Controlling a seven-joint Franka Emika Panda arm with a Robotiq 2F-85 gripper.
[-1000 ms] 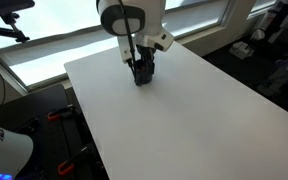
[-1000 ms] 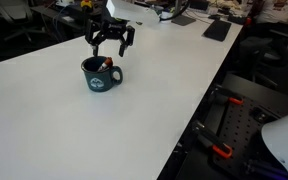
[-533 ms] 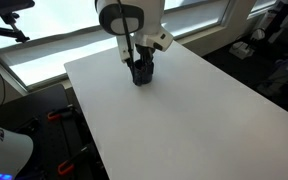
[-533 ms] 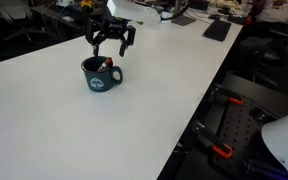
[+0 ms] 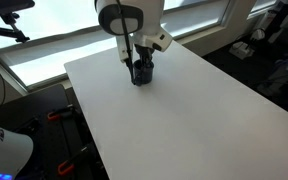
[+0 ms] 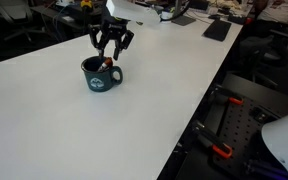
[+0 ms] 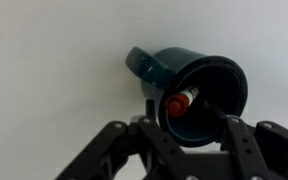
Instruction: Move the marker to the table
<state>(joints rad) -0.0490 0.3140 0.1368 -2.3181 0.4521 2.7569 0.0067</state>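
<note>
A dark teal mug point(image 6: 101, 76) stands on the white table point(image 6: 44, 115), and the marker point(image 6: 107, 64) leans inside it with its orange-red end up. The wrist view looks straight down into the mug point(image 7: 209, 75), where the marker point(image 7: 181, 101) rests against the near wall. My gripper point(image 6: 110, 56) hangs just above the mug's rim, jaws drawn partway in on either side of the marker's top end, a gap still showing between them. In an exterior view the gripper point(image 5: 139, 64) covers most of the mug point(image 5: 142, 74). The fingertips look dark against the mug's inside in the wrist view.
The mug sits near the table's point(image 5: 184, 120) far edge, by the window. Its handle point(image 7: 139, 62) points toward the marker side. Office desks and equipment point(image 6: 219, 25) lie beyond the table; a red-handled stand point(image 6: 224, 150) is below its edge.
The jaws have drawn in from wide open to about half width around the marker's top. The arm and mug have hardly moved.
</note>
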